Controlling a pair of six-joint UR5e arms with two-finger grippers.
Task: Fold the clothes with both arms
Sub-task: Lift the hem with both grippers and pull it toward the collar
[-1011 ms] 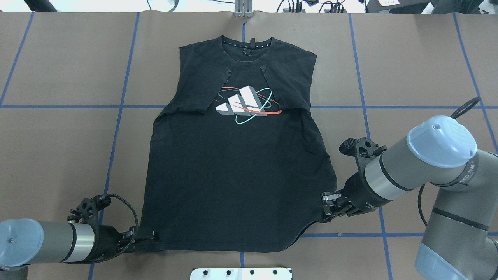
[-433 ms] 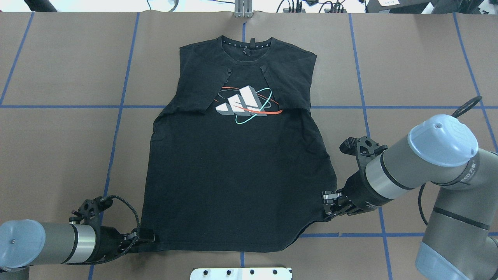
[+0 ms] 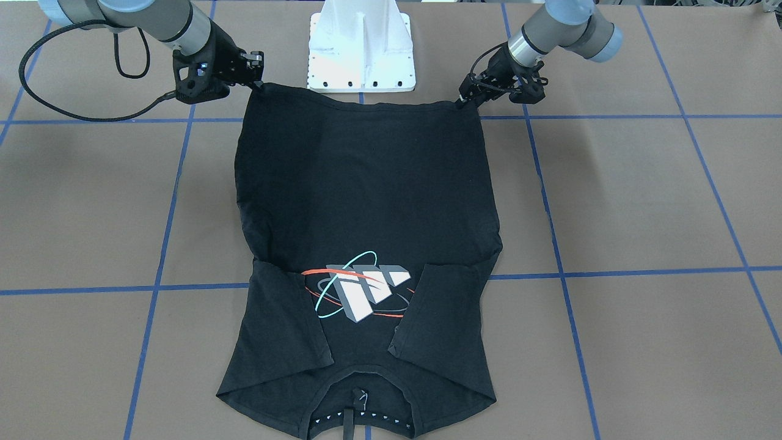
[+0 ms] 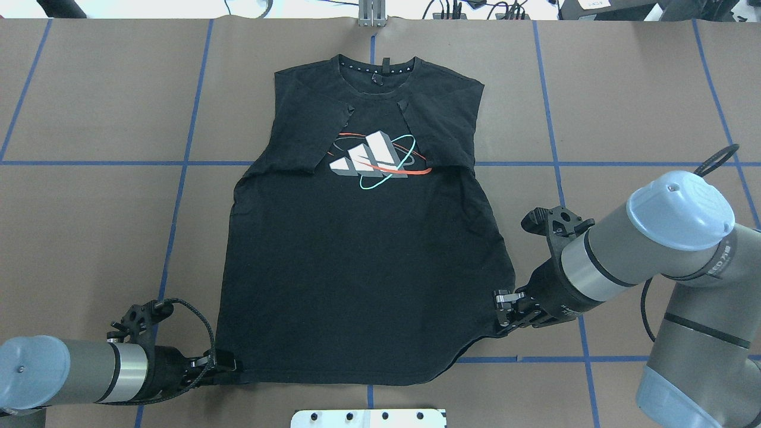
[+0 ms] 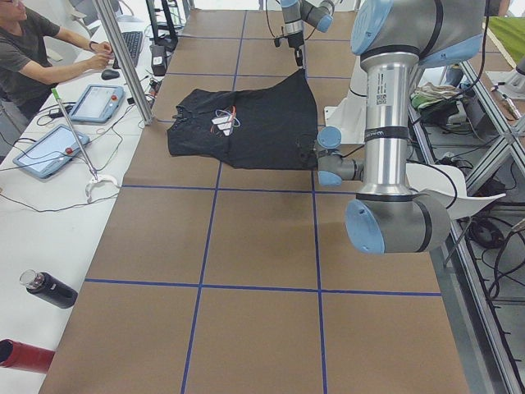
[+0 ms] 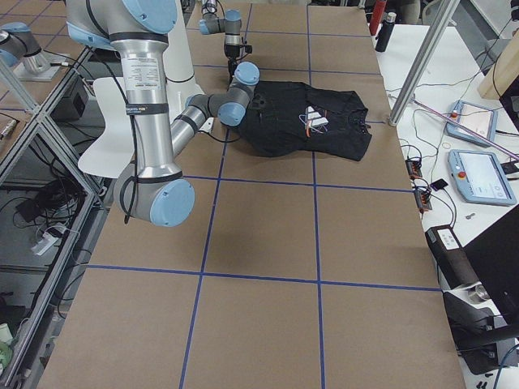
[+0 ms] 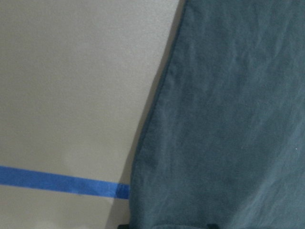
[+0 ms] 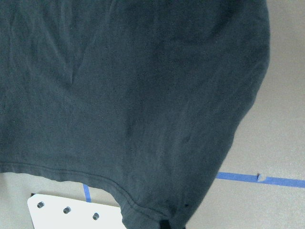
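**Sleeves in, one hem corner pinched, the big fold not yet made**

The black T-shirt (image 4: 362, 267) lies flat in the middle of the brown table (image 4: 89, 238). Its print (image 4: 374, 161) faces up and its collar (image 4: 377, 66) points away from the robot. Both sleeves (image 4: 300, 139) are turned in over the chest, so that part looks done. Down at the hem, the left gripper (image 4: 229, 361) is closing on the corner on its side. The right gripper (image 4: 504, 310) is nipped onto the other corner, which sits slightly raised off the table. I'd call this roughly the early middle of the job. The body has no fold in it yet. The hem probably has to go up to the collar, perhaps with another fold after that.
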